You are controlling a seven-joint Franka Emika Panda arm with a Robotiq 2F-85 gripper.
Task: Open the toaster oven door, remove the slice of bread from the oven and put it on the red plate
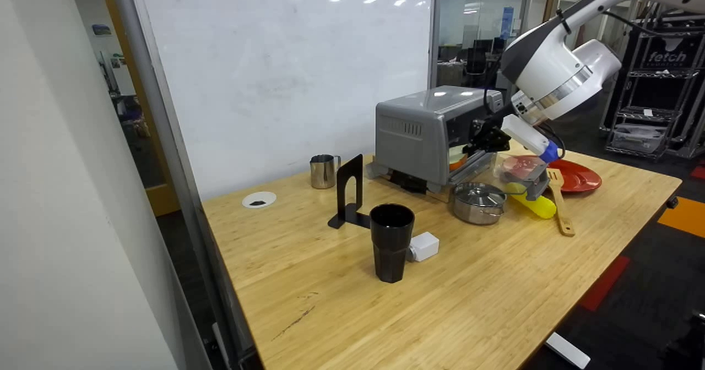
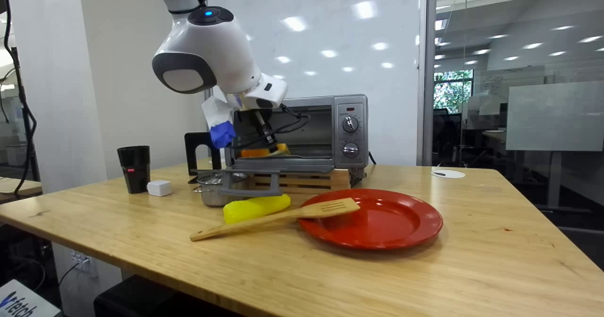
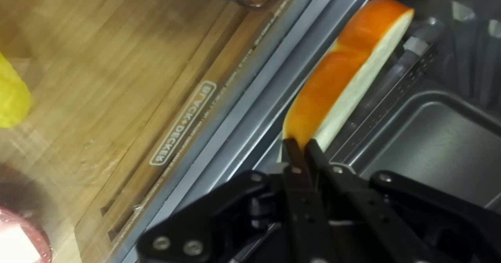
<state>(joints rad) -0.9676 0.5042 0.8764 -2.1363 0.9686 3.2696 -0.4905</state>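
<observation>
Claw (image 3: 300, 145) gripping bread slice (image 3: 338, 77) (orange-crusted), oven door (image 3: 182, 123) open

Toaster oven (image 1: 408, 141) metal; red plate (image 2: 387, 220) glossy; spatula (image 2: 283, 216) wood; pot (image 1: 475, 212) shiny steel.

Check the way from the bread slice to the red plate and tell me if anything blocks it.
Partly. The lowered toaster oven door lies in front of the slice of bread, which should probably travel over it. At the red plate, the slotted end of the wooden spatula overlaps one side, taking up landing space.
</observation>
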